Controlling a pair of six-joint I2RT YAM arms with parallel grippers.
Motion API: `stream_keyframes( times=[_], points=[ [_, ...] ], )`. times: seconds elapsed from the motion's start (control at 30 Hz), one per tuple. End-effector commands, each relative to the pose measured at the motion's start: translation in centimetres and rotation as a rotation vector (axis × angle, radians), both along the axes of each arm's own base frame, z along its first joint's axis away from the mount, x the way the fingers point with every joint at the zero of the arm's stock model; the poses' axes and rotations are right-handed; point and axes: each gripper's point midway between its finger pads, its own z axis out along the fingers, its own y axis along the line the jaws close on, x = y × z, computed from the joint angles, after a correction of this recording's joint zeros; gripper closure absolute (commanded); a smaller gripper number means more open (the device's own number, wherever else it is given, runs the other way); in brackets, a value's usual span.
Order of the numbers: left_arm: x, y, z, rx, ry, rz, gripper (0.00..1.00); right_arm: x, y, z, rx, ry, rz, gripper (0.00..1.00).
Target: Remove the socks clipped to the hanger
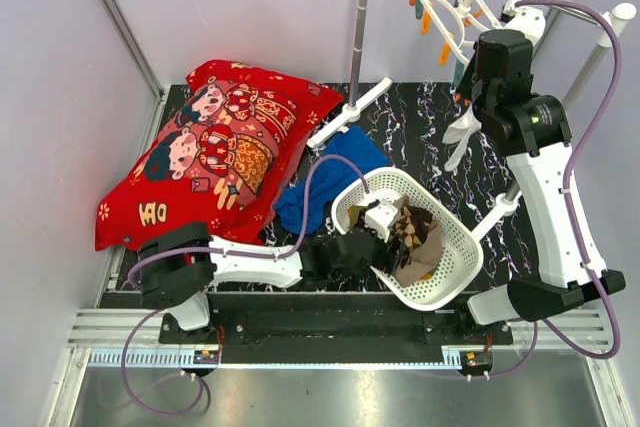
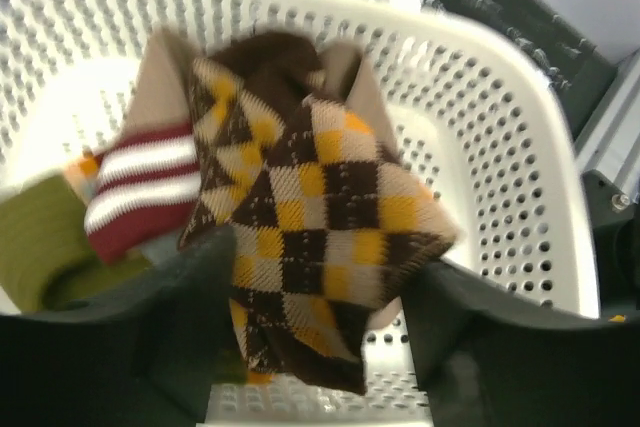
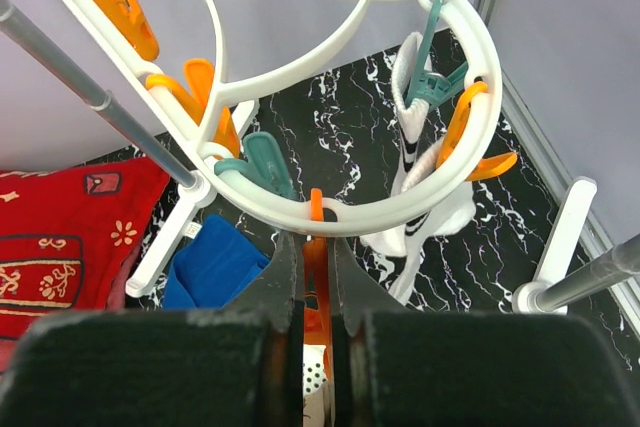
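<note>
The white round hanger [image 1: 450, 2] hangs from a rail at the back right; its ring [image 3: 400, 209] fills the right wrist view. A white sock with dark bands [image 3: 440, 219] is still clipped to it and also shows in the top view [image 1: 462, 132]. My right gripper [image 3: 317, 247] is shut on an orange peg [image 3: 318, 272] under the ring. My left gripper [image 2: 315, 317] is open inside the white basket [image 2: 500, 147], its fingers either side of a brown checked sock [image 2: 310, 217]. An olive sock [image 2: 40, 237] and a red-and-white striped sock [image 2: 140, 187] lie beside it.
The perforated basket [image 1: 460, 247] sits front centre on the black marbled table. A blue cloth [image 1: 320, 182] lies left of it, and a red pillow [image 1: 215, 147] further left. The rack's metal pole [image 1: 360, 22] and white feet [image 1: 345, 112] stand behind.
</note>
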Motion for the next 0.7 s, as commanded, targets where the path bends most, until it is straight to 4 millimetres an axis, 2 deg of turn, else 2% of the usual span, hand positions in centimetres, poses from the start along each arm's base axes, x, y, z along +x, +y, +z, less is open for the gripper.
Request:
stream_keyframes(
  times=[0.0,0.07,0.1,0.2,0.23,0.27,0.3,0.53,0.63,0.67],
  points=[
    [0.7,-0.7,3.9,-0.102,-0.012,0.049,0.14,-0.9,0.5,3.3,0.072,-0.102,0.022,0.95],
    [1.2,-0.4,5.4,-0.071,-0.065,0.062,0.08,-0.8,0.6,3.5,0.086,-0.108,0.021,0.95],
    [1.4,-0.5,7.0,-0.077,-0.089,0.059,0.01,-0.8,0.7,3.5,0.097,-0.111,0.021,0.95],
    [2.0,0.0,8.4,-0.049,-0.129,0.080,0.01,-0.8,0.9,3.7,0.113,-0.118,0.028,0.95],
    [2.5,-0.1,9.9,-0.059,-0.140,0.106,0.01,-0.9,0.9,3.8,0.116,-0.119,0.029,0.95],
    [2.7,-0.1,10.1,-0.050,-0.136,0.121,0.01,-0.8,1.0,3.8,0.118,-0.121,0.030,0.95],
    [2.8,0.3,9.4,-0.005,-0.121,0.137,0.01,-0.9,1.0,3.9,0.120,-0.123,0.032,0.95],
    [2.4,0.2,9.1,-0.033,-0.029,0.180,0.01,-0.9,1.0,3.9,0.118,-0.121,0.038,0.95],
    [1.3,-0.6,8.3,-0.046,0.025,0.122,0.01,-1.0,1.1,3.8,0.116,-0.119,0.040,0.95],
    [0.9,-0.8,7.4,-0.039,0.044,0.106,0.01,-1.0,1.0,3.9,0.116,-0.121,0.041,0.95]
  ],
)
